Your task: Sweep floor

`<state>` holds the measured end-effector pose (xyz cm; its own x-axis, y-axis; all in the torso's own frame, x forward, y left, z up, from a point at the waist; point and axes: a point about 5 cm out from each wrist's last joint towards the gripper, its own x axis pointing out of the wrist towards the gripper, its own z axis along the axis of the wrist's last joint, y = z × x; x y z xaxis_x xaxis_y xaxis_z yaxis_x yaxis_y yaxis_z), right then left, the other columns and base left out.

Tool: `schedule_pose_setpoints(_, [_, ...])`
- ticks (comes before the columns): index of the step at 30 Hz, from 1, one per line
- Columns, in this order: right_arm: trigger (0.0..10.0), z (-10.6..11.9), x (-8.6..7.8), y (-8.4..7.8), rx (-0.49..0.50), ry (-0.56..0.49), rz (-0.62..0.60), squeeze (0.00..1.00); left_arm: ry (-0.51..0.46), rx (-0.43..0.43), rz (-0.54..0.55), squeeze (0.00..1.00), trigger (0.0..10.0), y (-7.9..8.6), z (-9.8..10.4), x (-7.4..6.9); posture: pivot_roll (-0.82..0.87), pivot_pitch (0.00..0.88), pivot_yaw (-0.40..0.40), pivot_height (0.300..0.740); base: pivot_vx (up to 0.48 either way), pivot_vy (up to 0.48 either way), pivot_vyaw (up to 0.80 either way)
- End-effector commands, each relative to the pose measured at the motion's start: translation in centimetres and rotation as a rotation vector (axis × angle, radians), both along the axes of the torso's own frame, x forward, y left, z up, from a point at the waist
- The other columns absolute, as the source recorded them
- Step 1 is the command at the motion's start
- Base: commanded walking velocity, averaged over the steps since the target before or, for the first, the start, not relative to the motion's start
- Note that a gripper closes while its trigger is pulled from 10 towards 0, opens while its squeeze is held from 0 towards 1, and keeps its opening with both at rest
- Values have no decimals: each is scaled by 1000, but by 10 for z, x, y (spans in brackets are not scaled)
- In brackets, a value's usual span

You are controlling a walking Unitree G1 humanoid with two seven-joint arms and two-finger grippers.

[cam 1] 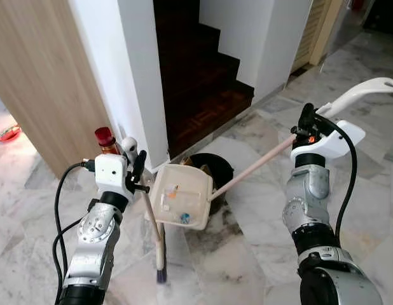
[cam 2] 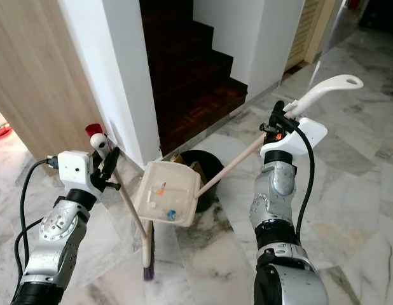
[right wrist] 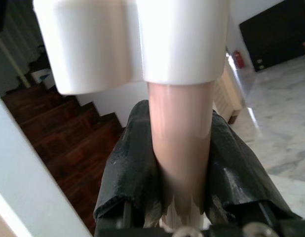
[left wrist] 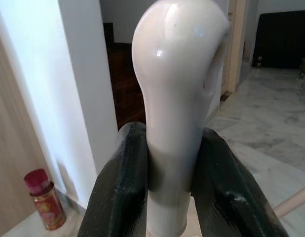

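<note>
My right gripper clamps the dustpan holding small scraps above a black bin, left gripper clamps the broom.

Two head cameras look forward and down from above, sharing the marble floor, both arms and a dark staircase. Each wrist camera sits very close, looking along its end effector's black fingers toward the same stairwell.
</note>
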<state>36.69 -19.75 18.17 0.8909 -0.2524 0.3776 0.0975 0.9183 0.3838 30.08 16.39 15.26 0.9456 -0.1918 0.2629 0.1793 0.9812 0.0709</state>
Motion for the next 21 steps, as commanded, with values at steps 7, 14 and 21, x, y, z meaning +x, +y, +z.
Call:
schedule_pose_setpoints(7, [10000, 40, 1, 3, -11, -161, -10, 0, -54, -1, 14, 0, 10000, 3, 10, 1, 90, 37, 21, 740, 249, 0, 0])
schedule_pose_setpoints(14, [10000, 47, 1, 6, -22, -179, -2, 0, -54, -3, 16, 0, 10000, 3, 10, 1, 90, 41, 18, 740, 253, 0, 0])
schedule_pose_setpoints(21, [10000, 49, 0, 9, -35, -186, 5, 0, -57, -3, 20, 0, 10000, 3, 11, 1, 89, 40, 17, 740, 251, 0, 0])
